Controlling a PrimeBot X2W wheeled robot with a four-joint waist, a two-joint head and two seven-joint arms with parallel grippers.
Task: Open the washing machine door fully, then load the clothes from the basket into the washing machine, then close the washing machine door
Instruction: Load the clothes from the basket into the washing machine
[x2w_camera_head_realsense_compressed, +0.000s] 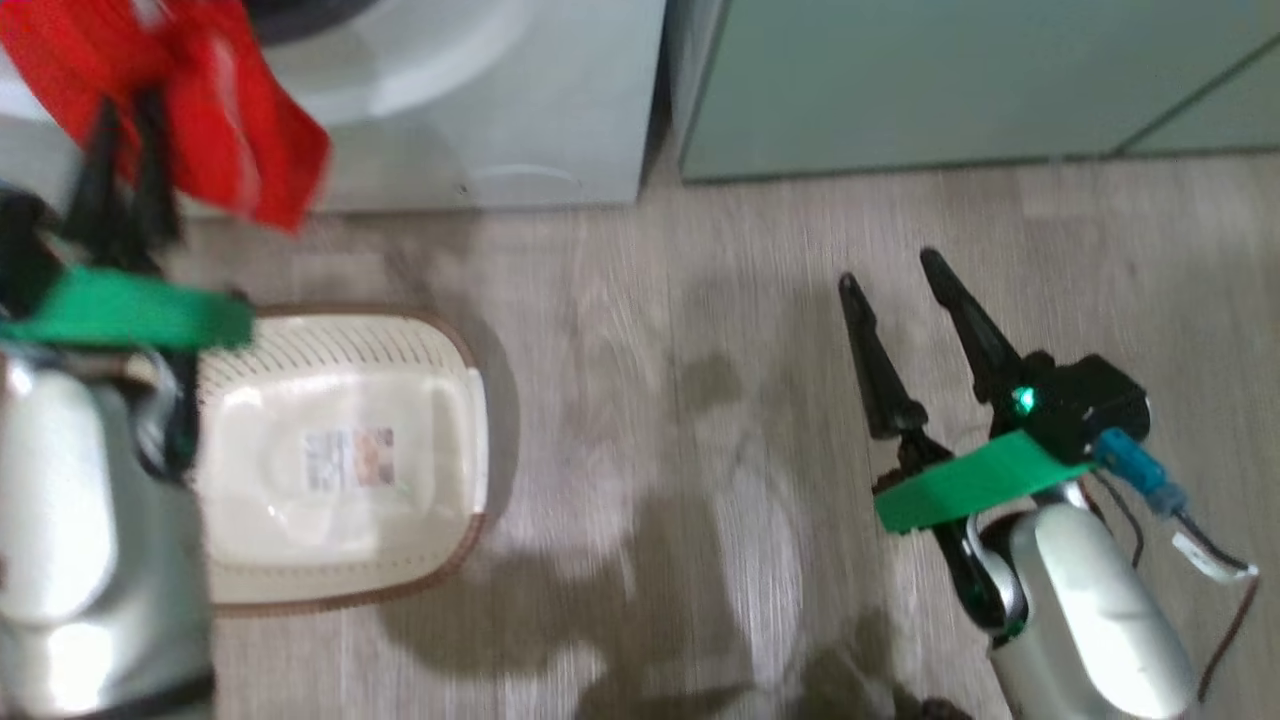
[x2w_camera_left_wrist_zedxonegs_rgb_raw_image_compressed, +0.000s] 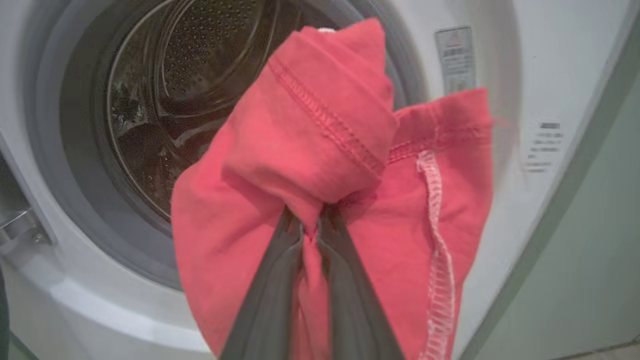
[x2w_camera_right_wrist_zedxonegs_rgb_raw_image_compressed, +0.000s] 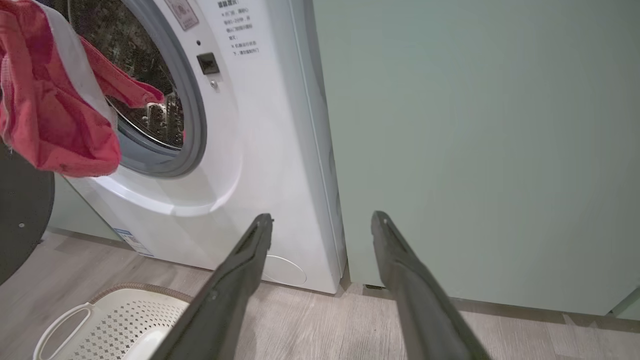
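My left gripper (x2w_camera_head_realsense_compressed: 128, 102) is raised at the upper left, shut on the red clothes (x2w_camera_head_realsense_compressed: 235, 130). In the left wrist view the bunched red fabric (x2w_camera_left_wrist_zedxonegs_rgb_raw_image_compressed: 320, 130) hangs off the fingers (x2w_camera_left_wrist_zedxonegs_rgb_raw_image_compressed: 270, 300), right in front of the washing machine's grey-ringed mouth and steel drum (x2w_camera_left_wrist_zedxonegs_rgb_raw_image_compressed: 165, 100). The cream basket (x2w_camera_head_realsense_compressed: 330, 350) sits on the floor below that arm, holding nothing but its sticker. My right gripper (x2w_camera_head_realsense_compressed: 890, 268) stands open over bare floor to the right, nothing between its fingers (x2w_camera_right_wrist_zedxonegs_rgb_raw_image_compressed: 240, 280). The black-rimmed door (x2w_camera_right_wrist_zedxonegs_rgb_raw_image_compressed: 20, 210) stands swung open at the left edge of the right wrist view.
The white washing machine (x2w_camera_right_wrist_zedxonegs_rgb_raw_image_compressed: 260, 150) stands against pale green cabinets (x2w_camera_right_wrist_zedxonegs_rgb_raw_image_compressed: 475, 140) on its right. A small round white flap (x2w_camera_right_wrist_zedxonegs_rgb_raw_image_compressed: 284, 270) sits low on its front. Wood-look floor (x2w_camera_head_realsense_compressed: 650, 450) stretches between the basket (x2w_camera_right_wrist_zedxonegs_rgb_raw_image_compressed: 125, 320) and my right arm.
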